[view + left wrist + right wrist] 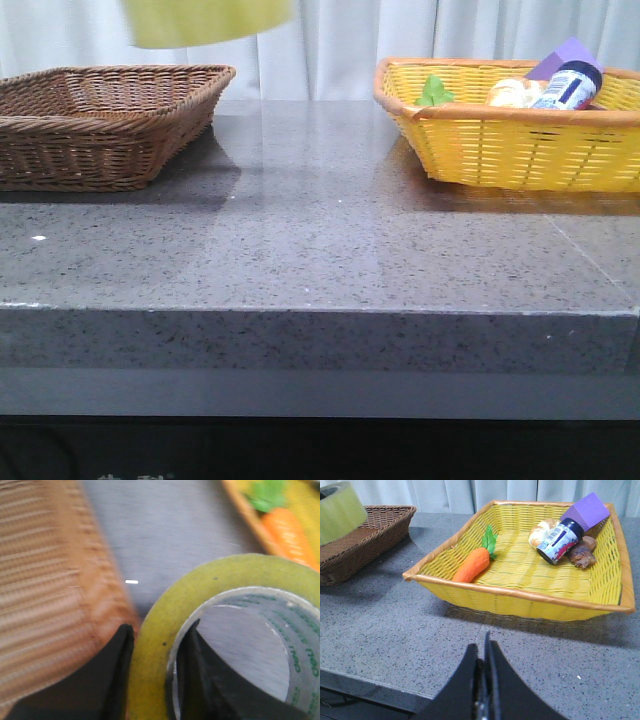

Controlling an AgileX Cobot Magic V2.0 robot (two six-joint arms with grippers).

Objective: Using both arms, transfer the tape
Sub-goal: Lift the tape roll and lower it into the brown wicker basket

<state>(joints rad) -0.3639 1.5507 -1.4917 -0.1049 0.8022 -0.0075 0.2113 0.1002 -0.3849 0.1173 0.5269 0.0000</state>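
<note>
The yellow tape (pixel 165 630) is clamped in my left gripper (pixel 160 635), one finger outside the roll and one inside its white core with green lettering. In the front view the tape (pixel 205 20) hangs high at the top edge, above the right side of the brown basket (pixel 100 120); the gripper itself is out of frame there. The right wrist view shows the tape (pixel 340 511) at its far left, over the brown basket (pixel 365 540). My right gripper (pixel 483 647) is shut and empty, well above the table, in front of the yellow basket (pixel 520 597).
The yellow basket (pixel 510 140) at the back right holds a toy carrot (pixel 472 564), a blue-labelled bottle (pixel 560 541), a purple block (pixel 585 510), a bread roll (pixel 542 530) and a brown item. A white curtain hangs behind the grey stone table (pixel 320 240).
</note>
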